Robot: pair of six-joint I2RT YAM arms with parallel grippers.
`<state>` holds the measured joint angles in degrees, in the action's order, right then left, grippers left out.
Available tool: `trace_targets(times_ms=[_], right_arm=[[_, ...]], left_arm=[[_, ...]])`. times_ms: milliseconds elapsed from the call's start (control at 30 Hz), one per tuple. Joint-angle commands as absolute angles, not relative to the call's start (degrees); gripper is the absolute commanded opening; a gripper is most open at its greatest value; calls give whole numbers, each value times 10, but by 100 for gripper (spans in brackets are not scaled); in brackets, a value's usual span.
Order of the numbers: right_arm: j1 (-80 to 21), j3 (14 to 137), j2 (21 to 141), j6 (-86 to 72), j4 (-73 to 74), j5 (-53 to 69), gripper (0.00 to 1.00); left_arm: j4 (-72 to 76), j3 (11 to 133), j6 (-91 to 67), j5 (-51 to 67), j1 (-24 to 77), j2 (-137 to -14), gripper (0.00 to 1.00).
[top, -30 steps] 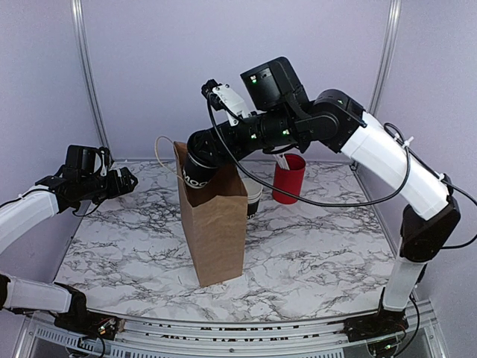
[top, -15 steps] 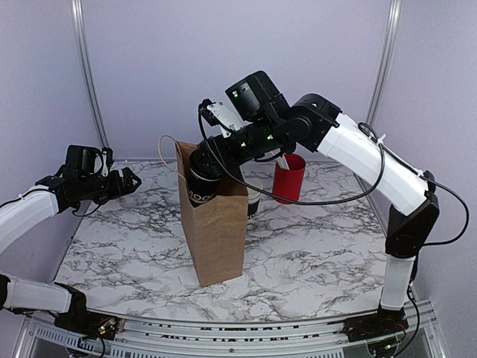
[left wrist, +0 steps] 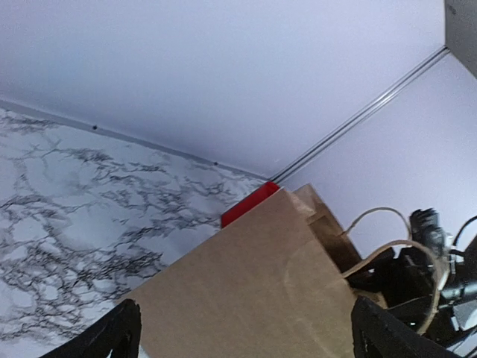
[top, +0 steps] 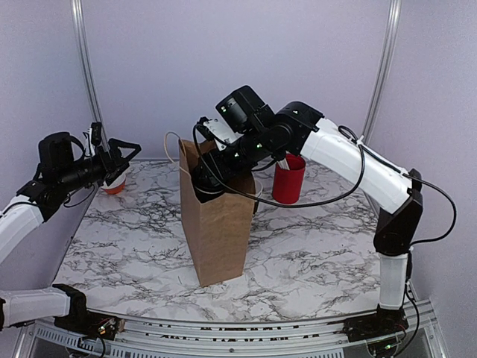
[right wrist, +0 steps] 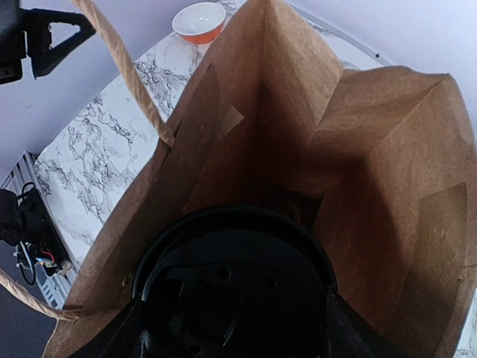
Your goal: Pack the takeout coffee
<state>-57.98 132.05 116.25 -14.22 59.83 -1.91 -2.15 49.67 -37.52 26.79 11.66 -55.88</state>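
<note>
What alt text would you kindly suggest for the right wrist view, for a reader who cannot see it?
The right gripper holds the takeout coffee, black lid toward the camera, inside the top of an open brown paper bag. Beyond the bag, an orange bowl sits on the marble table.

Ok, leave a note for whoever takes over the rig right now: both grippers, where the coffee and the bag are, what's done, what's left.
Left gripper: open, holding nothing, raised over the left side of the table, apart from the paper bag.
Right gripper: shut on the takeout coffee, at the bag's open mouth.
Coffee: lidded, inside the top of the upright bag, not yet at its bottom.
Done: coffee picked up and brought into the opening.
Left: probably lower it to the bottom, release, then draw the right arm out clear of the handles.
</note>
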Motion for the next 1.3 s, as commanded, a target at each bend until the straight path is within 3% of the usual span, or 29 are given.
trace_targets(times_ms=[0, 233, 400, 467, 800, 1000, 1267], right_arm=[[-574, 1336, 1169, -151, 606, -9, 60], [-573, 1336, 1175, -155, 605, -4, 60], [-574, 1326, 1174, -160, 603, -7, 59], [-574, 1322, 1173, -163, 603, -11, 59], [-575, 1279, 1146, -167, 608, -22, 59], [-570, 1281, 1138, -159, 636, -26, 59], [-561, 1269, 1118, -144, 654, -19, 59]], left_arm=[[116, 496, -455, 371, 124, -550, 99], [118, 551, -419, 373, 211, -575, 99], [117, 577, -409, 362, 259, -599, 87], [109, 583, -405, 352, 269, -611, 78], [79, 602, -396, 291, 336, -629, 2], [83, 603, -405, 250, 383, -619, 0], [106, 612, -398, 149, 519, -613, 0]])
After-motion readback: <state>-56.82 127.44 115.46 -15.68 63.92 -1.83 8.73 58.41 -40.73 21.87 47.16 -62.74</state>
